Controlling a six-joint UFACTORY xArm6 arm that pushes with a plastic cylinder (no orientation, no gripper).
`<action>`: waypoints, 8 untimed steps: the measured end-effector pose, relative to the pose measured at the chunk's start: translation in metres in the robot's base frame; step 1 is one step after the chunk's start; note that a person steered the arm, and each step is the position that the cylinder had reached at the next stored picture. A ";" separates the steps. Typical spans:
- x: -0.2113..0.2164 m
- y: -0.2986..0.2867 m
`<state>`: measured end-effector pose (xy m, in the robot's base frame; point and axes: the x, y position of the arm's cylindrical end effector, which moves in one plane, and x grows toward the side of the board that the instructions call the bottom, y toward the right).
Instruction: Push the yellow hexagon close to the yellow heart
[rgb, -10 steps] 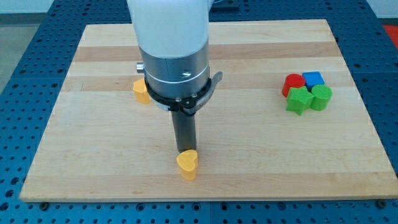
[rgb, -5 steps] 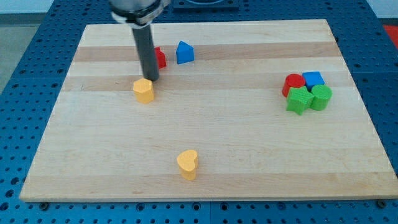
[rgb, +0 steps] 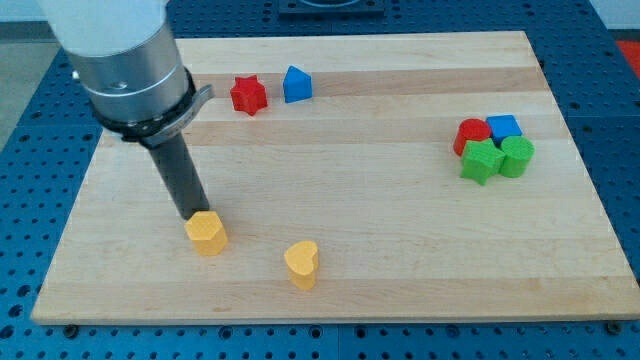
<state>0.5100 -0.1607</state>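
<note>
The yellow hexagon lies low on the board, left of centre. The yellow heart lies to its right and slightly lower, about a block's width of bare wood between them. My tip touches the hexagon's upper left edge, with the dark rod rising up and to the left to the arm's grey wrist.
A red star and a blue block sit near the board's top. At the right is a tight cluster: red block, blue block, green star, green block. The wooden board's bottom edge is close below the heart.
The hexagon has moved from the upper left down the board, and slightly left, to near the heart. My tip came down with it, staying on its upper side. The heart has not moved.
</note>
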 end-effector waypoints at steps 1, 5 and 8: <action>0.024 0.000; 0.053 -0.045; 0.057 0.039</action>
<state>0.5673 -0.1220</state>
